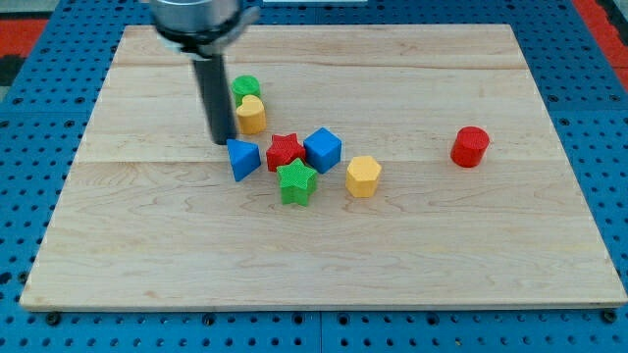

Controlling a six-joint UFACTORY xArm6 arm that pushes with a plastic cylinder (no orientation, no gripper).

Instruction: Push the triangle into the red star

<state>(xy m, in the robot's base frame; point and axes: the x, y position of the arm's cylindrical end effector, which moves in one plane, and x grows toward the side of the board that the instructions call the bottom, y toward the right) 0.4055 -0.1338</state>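
The blue triangle (243, 158) lies on the wooden board (147, 245), left of centre. The red star (286, 150) lies just to its right, with a narrow gap or light contact; I cannot tell which. My tip (222, 141) is at the triangle's upper left corner, close to it or touching it. The dark rod rises from there toward the view's top.
A blue cube (323, 149) touches the red star's right side. A green star (296, 182) lies just below the red star. A yellow hexagon (362, 176), a red cylinder (470, 147), a yellow block (251, 115) and a green block (245, 88) lie around.
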